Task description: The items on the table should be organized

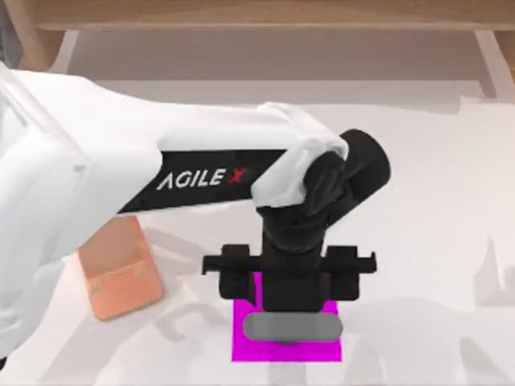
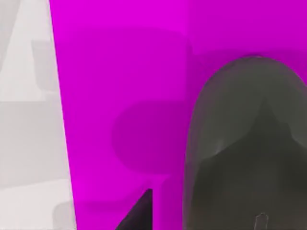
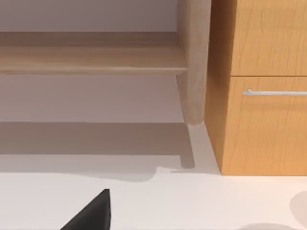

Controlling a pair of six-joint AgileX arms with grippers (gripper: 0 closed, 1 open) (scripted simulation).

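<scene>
Black and boxy, the left tool [image 1: 290, 301] hangs straight down over the mouse [image 1: 291, 327], which sits right under it on the pad [image 1: 249, 342]. The tool is apart, not clamped on the mouse; the wrist view shows a gap between fingertip and mouse.

My read is that the step in hand is setting the mouse on the pad. If so:
- Make sure the mouse's flat underside is fully down, so it doesn't drop or rock.
- Keep it inside the pad's edge. In the left wrist view there's plenty of magenta showing beside the mouse on one side.
- Pull straight up afterwards. That shell looks smooth and rounded, so a sideways brush would probably skate it off.

Materials, going outward:
- The mouse is a dark grey oval dome with a slick, slightly glossy look and a faint crease down the middle.
- The pad is a thin, flat magenta square with a matte finish, lying flush on the plain white table [image 1: 418, 241].
- Off to the tool's left is the peach-orange stand [image 1: 121, 273], a blocky slab with rounded corners.
- Far beyond the tool is the light wood-grain shelf [image 1: 257, 16].

The right tool [image 3: 93, 215] is parked low over the table, facing that shelf.
</scene>
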